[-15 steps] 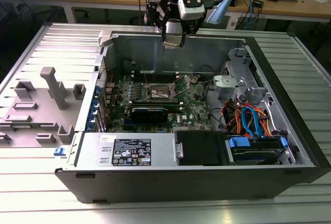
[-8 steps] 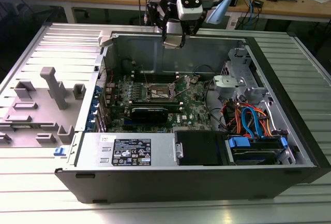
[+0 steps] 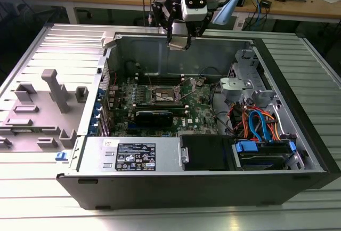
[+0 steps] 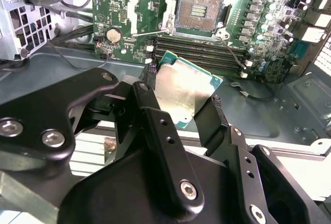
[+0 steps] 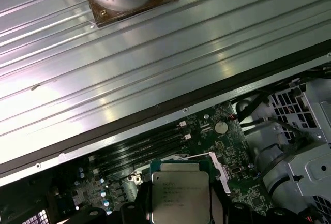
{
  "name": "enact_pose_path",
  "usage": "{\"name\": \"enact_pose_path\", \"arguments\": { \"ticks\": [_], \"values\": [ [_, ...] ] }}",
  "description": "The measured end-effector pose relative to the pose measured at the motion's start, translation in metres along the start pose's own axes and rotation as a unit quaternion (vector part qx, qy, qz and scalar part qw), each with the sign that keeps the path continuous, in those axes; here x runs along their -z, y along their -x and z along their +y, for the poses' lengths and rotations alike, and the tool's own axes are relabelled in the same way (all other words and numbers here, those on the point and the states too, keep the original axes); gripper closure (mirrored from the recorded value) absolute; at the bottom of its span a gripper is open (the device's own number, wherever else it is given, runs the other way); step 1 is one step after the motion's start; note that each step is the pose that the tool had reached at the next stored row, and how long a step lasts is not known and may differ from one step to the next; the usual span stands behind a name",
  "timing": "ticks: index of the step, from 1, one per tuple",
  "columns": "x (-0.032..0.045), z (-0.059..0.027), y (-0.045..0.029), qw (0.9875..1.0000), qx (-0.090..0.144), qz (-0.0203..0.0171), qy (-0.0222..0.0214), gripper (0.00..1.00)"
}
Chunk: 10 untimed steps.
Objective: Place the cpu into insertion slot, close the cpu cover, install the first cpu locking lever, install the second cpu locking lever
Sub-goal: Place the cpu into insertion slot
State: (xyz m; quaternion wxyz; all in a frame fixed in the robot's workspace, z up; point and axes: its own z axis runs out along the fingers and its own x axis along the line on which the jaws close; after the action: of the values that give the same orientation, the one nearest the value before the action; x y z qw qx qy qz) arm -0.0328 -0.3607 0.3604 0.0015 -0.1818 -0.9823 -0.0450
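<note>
The black two-fingered gripper (image 3: 178,41) is clenched on the small flat square cpu with a dull silvery top and green rim (image 4: 183,92), pinching it by two opposite edges. In the exterior view it hangs high over the far wall of the open dark computer case (image 3: 160,188). The square insertion slot with dark centre and silvery rim (image 4: 199,11) lies uncovered on the green motherboard (image 4: 129,53) at the case floor, beside the long black memory slots (image 4: 191,45). It is well apart from the chip, below it and inward from that far wall
</note>
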Motion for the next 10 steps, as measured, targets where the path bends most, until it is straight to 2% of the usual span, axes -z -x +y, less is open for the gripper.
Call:
{"name": "enact_pose_path", "arguments": {
  "ticks": [10],
  "values": [
    [-0.0001, -0.0007, 0.0002, 1.0, -0.004, -0.0003, 0.0001, 0.45]
  ]
}}
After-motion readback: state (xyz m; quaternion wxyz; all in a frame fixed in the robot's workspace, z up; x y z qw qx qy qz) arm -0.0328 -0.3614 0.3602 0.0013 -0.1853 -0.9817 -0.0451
